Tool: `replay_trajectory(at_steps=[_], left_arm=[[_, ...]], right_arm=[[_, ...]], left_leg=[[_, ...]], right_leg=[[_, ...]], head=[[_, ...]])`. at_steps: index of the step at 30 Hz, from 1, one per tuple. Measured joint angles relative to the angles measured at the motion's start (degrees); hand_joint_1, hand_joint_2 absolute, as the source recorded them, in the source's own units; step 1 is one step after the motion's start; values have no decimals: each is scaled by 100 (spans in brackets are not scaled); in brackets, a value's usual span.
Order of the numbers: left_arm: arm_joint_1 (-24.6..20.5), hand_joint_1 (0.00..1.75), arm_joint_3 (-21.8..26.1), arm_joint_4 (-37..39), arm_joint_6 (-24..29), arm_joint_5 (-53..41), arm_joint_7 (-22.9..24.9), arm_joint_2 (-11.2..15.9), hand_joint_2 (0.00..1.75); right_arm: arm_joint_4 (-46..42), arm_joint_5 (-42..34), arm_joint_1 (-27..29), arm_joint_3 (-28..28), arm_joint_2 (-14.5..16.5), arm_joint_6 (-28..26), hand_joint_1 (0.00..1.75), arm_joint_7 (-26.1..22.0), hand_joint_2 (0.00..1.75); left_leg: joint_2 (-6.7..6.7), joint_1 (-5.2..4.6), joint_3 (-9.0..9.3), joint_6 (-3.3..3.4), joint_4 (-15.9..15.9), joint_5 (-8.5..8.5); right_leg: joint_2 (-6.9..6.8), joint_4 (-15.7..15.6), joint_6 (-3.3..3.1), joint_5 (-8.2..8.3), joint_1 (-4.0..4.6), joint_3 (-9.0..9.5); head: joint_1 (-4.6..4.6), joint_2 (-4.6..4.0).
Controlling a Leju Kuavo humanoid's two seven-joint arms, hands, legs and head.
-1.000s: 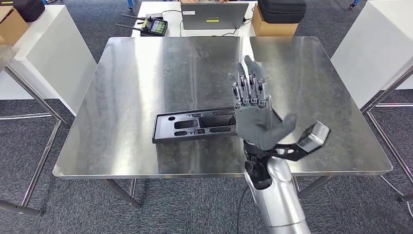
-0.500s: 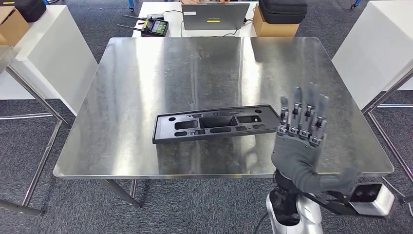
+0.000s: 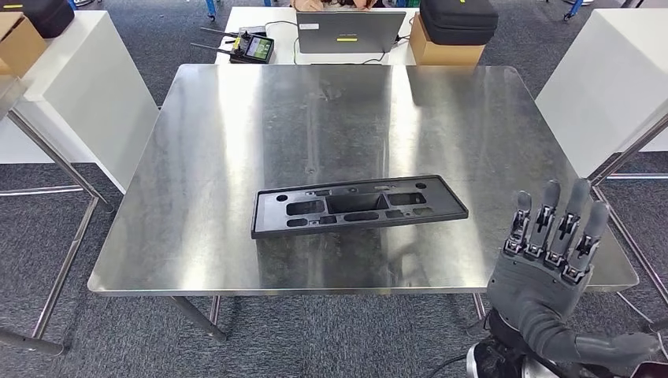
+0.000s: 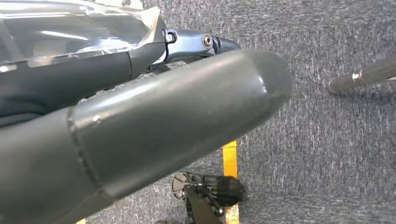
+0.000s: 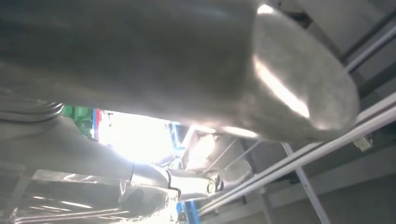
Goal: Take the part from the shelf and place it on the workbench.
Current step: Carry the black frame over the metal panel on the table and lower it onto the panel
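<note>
The steel workbench (image 3: 236, 157) is seen bearing the black part (image 3: 358, 206), laid flat toward its near edge. Beyond its far edge a laptop (image 3: 350, 30), a cardboard box (image 3: 445, 49) and a controller (image 3: 254, 46) are seen. The right hand (image 3: 543, 276) is held empty, fingers apart, at the near right corner. The left hand is open and empty.

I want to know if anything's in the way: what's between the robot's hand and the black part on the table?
Nothing: in the head view, only bare shiny table lies between the right hand and the black part.
</note>
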Motion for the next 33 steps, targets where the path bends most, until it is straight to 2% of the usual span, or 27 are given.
replay_trajectory(at_steps=[1,4,5,8,10,11,12,14,15,16,17,18,21,22,23,25,27,29,31,32,33], left_arm=[[2,0,1,0,0,18,-20,0,0],[2,0,2,0,-1,57,-63,0,0],[2,0,2,0,-1,62,-66,0,0],[2,0,2,0,-1,62,-67,0,0],[2,0,2,0,-1,65,-72,0,0],[3,0,2,0,-10,68,-77,0,0],[4,0,1,1,-20,71,-83,-1,0],[9,0,0,3,-40,78,-93,-3,0],[13,0,-1,4,-42,81,-96,-4,0],[19,0,-1,4,-42,82,-97,-4,0],[25,0,-1,4,-42,83,-97,-4,0],[31,0,-1,4,-42,84,-97,-4,0],[27,0,-1,4,-42,84,-98,-3,0],[22,0,-1,4,-43,83,-100,-2,0],[20,0,-1,4,-43,82,-101,-2,0],[22,0,-2,4,-44,82,-102,-2,0],[18,0,-3,4,-47,82,-99,-3,0],[11,0,-5,4,-50,83,-95,-4,0],[11,0,-8,4,-53,84,-91,-4,0],[13,0,-9,4,-57,84,-90,-4,0],[13,0,-10,4,-64,84,-90,-4,0]], right_arm=[[4,0,1,-10,-1,1,0,5,0],[19,0,-28,-14,-3,1,0,20,0],[21,0,-34,-14,-3,1,0,21,0],[22,0,-36,-14,-3,1,0,21,0],[28,1,-52,-14,-2,1,0,25,0],[36,1,-63,-14,-1,1,0,28,0],[44,7,-79,-15,2,1,0,36,0],[60,22,-97,-17,8,1,0,58,0],[67,31,-102,-18,10,1,0,70,0],[75,35,-102,-19,10,1,0,77,0],[84,37,-102,-19,9,1,0,79,0],[90,37,-102,-20,9,1,0,80,0],[95,37,-106,-24,9,1,0,80,0],[96,38,-111,-25,10,1,0,80,0],[96,40,-114,-26,11,-1,0,80,0],[96,48,-119,-29,15,-5,0,83,0],[95,54,-116,-34,20,-15,0,90,0],[94,55,-107,-40,23,-25,0,98,0],[99,55,-86,-56,24,-27,0,103,0],[105,55,-72,-68,23,-27,0,104,0],[111,55,-58,-81,24,-27,0,104,0]], left_leg=[[0,1,-3,-4,4,1],[-6,12,-3,-30,21,0],[-8,14,-2,-36,25,-1],[-8,15,-3,-39,28,-2],[-11,4,-5,-75,54,-14],[-12,2,-4,-126,72,-19],[-9,15,-33,-205,161,-98],[3,71,-292,-373,836,-546],[9,98,-475,-430,1309,-823],[13,112,-620,-459,1712,-1016],[18,122,-636,-472,1836,-1040],[23,134,-528,-477,1710,-952],[27,154,183,-450,517,-516],[23,143,318,-426,264,-454],[19,125,365,-398,155,-444],[18,97,338,-318,138,-404],[38,102,320,-212,73,-325],[57,99,267,-122,34,-251],[60,72,181,-83,37,-195],[61,59,142,-79,41,-166],[59,48,107,-81,44,-140]], right_leg=[[-1,32,42,22,-13,-33],[-6,-696,189,376,-47,316],[-7,-839,205,433,-51,389],[-8,-893,210,452,-52,418],[-16,-1228,213,580,-49,582],[-20,-1398,168,669,-32,659],[-28,-1561,82,778,-37,734],[-42,-1617,-101,906,-45,734],[-50,-1622,-149,941,-61,722],[-54,-1616,-155,953,-56,699],[-55,-1609,-154,960,-54,683],[-56,-1603,-148,963,-55,676],[-54,-1588,-117,972,-37,673],[-53,-1583,-92,980,-23,663],[-53,-1583,-60,993,-11,649],[-50,-1597,18,1025,6,627],[-47,-1469,51,920,15,544],[-45,-892,0,555,10,283],[-45,-130,-30,197,7,-12],[-44,51,-8,139,7,-53],[-45,14,29,169,7,19]], head=[[1,0],[1,0],[1,0],[1,0],[0,0],[-3,0],[-9,0],[-27,0],[-33,0],[-38,0],[-39,0],[-39,0],[-38,0],[-36,0],[-34,0],[-32,0],[-27,0],[-19,0],[-14,0],[-15,0],[-14,0]])
